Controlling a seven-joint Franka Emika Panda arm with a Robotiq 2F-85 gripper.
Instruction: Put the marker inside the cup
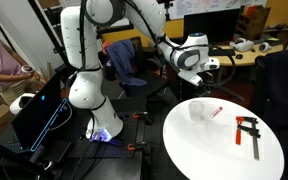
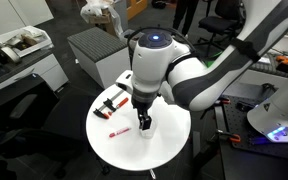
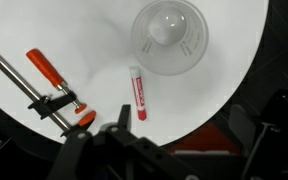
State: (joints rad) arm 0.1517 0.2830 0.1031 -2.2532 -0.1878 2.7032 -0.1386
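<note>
The marker (image 3: 137,93), a thin red stick, lies flat on the round white table (image 3: 84,40), just below the cup in the wrist view. The cup (image 3: 169,38) is clear plastic, upright and empty. In an exterior view the marker (image 1: 216,111) lies right beside the cup (image 1: 196,110). My gripper (image 3: 181,115) is open and empty, above the table with the marker near its left finger. It hangs above the table in both exterior views (image 1: 212,68) (image 2: 144,122). The marker (image 2: 119,133) lies beside the gripper there; the cup can be seen too.
A red-and-black bar clamp (image 3: 44,90) lies on the table apart from the marker; it also shows in both exterior views (image 1: 249,130) (image 2: 109,103). The table edge curves close by at the right in the wrist view. Desks, chairs and a person surround the table.
</note>
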